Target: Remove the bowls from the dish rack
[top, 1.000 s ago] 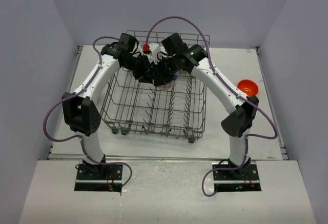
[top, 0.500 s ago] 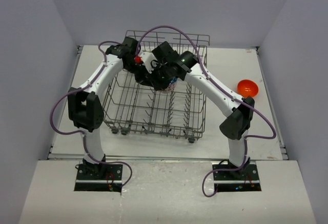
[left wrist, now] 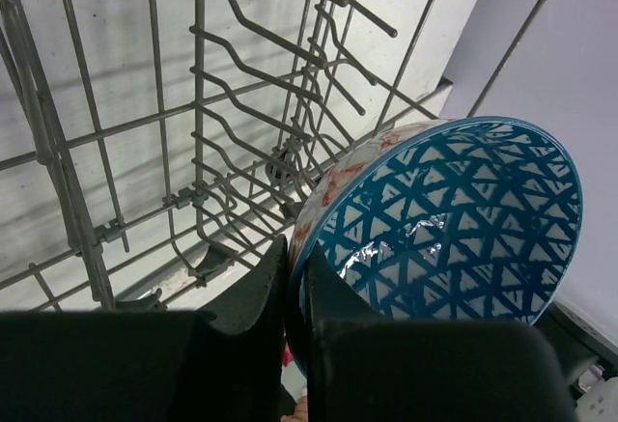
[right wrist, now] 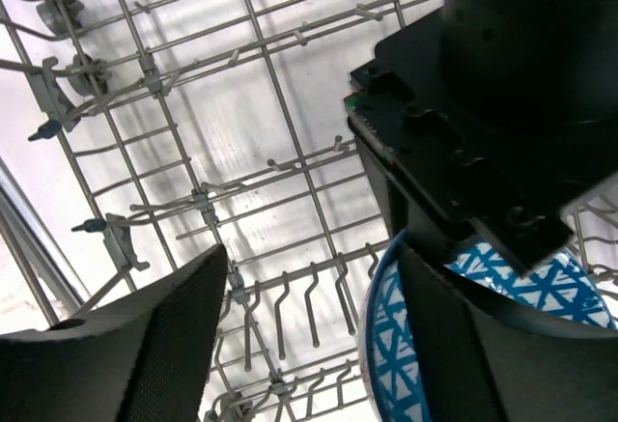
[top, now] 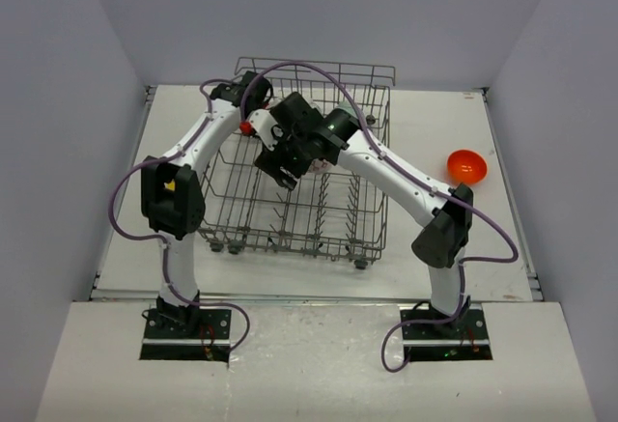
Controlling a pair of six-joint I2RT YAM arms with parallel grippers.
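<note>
A blue-and-white patterned bowl (left wrist: 454, 219) stands on edge over the dish rack (top: 299, 219). My left gripper (left wrist: 294, 253) is shut on its rim, one finger inside the bowl and one outside. My right gripper (right wrist: 311, 258) is open above the rack's tines, and the same bowl's rim (right wrist: 384, 354) lies just inside its right finger (right wrist: 454, 345). The left gripper's black body (right wrist: 502, 103) fills the upper right of the right wrist view. From above, both wrists meet over the rack's middle (top: 280, 156) and hide the bowl. An orange-red bowl (top: 466, 164) sits on the table at the right.
The rack's upright tines (right wrist: 314, 306) and tall wire sides (top: 314, 67) are below both grippers. The right arm (top: 386, 166) crosses over the rack's right half. White walls close in the table on three sides.
My right gripper has opened off the patterned bowl and swung left and nearer over the rack. My left gripper has closed on the bowl's rim.
</note>
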